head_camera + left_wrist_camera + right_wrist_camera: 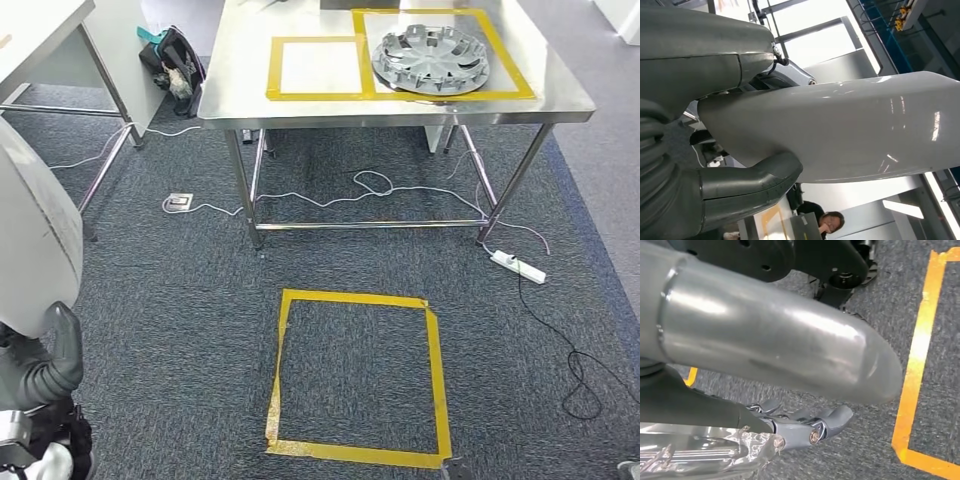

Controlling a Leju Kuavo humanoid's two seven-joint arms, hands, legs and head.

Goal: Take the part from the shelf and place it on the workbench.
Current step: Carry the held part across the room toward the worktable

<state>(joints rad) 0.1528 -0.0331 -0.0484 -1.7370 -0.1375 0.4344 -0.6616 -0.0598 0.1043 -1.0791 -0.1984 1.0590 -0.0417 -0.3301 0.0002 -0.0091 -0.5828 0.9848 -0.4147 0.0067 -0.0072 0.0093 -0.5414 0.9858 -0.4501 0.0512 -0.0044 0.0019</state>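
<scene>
White part (851, 130) gripped by left hand (708, 195), long axis along hand; right hand (806, 427) state unclear.

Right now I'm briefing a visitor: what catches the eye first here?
The grey wheel cover lying in a yellow-taped rectangle on the steel workbench. Then the yellow tape square on the carpet before the bench. At near left, the left hand holds a large glossy white part.
</scene>
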